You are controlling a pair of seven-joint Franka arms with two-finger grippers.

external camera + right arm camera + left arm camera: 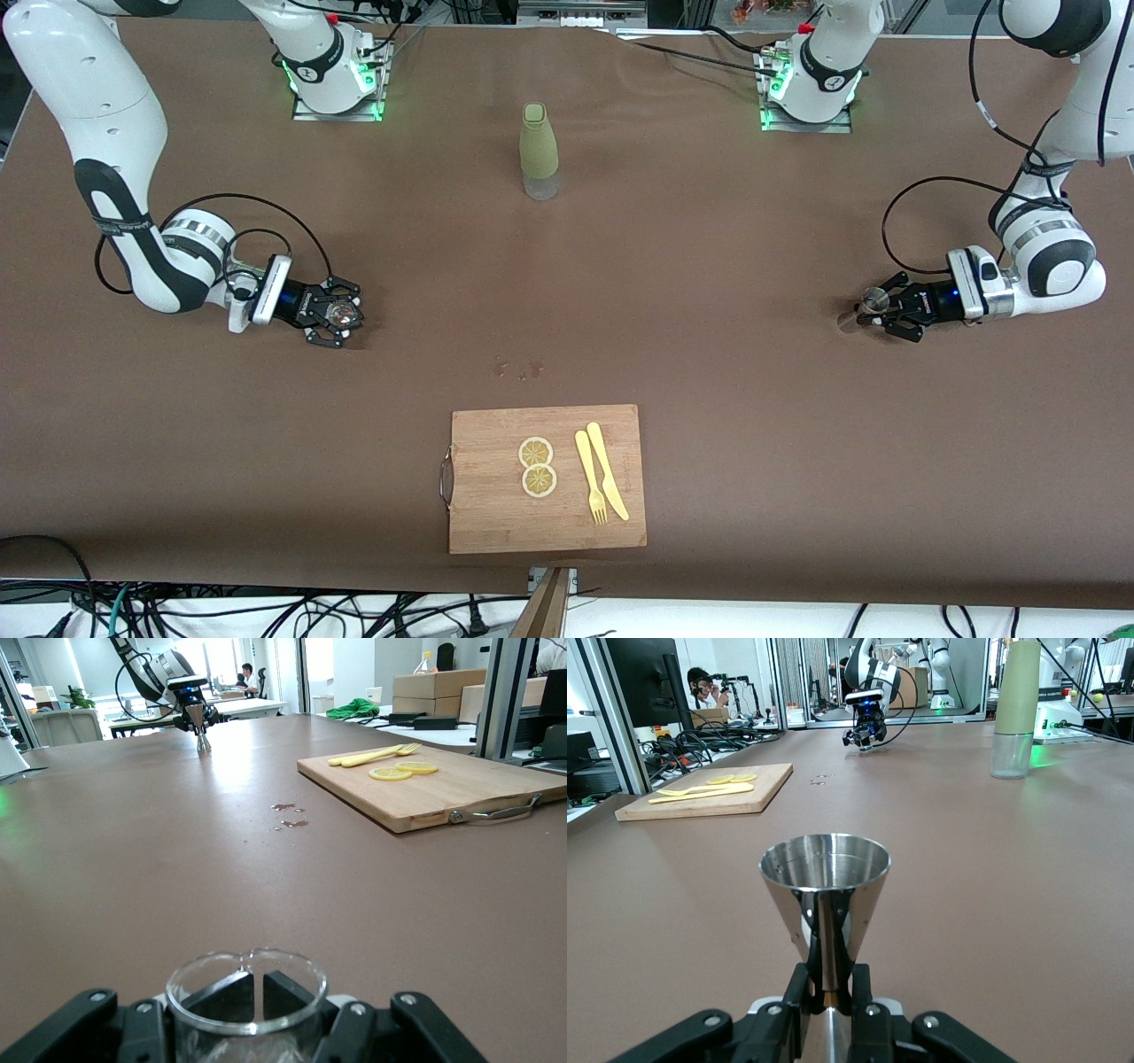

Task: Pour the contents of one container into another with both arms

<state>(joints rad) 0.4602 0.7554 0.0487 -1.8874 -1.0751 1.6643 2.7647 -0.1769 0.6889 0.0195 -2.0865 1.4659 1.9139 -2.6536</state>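
**Two cups, two robot hands**

From high up, the metal cup [864,306] looks like a tiny shiny ring. The left wrist view shows its real shape: a smooth silver cone, wide at the top and thin in the middle. The left gripper [877,312] pinches that thin waist, low over the left arm's end of the table [709,266].

The glass cup [341,312] is hard to spot from high up. The right wrist view shows its round, see-through rim. The right gripper [341,317] squeezes it between black fingers, at the right arm's end.

A tall bottle [539,151] with a soft green cover stands between the bases. Nearer the front camera lies a wooden board [496,514] with two lemon slices [537,467], a yellow fork [590,478] and knife [608,470]. Small wet drops [518,368] shine on the brown cloth.
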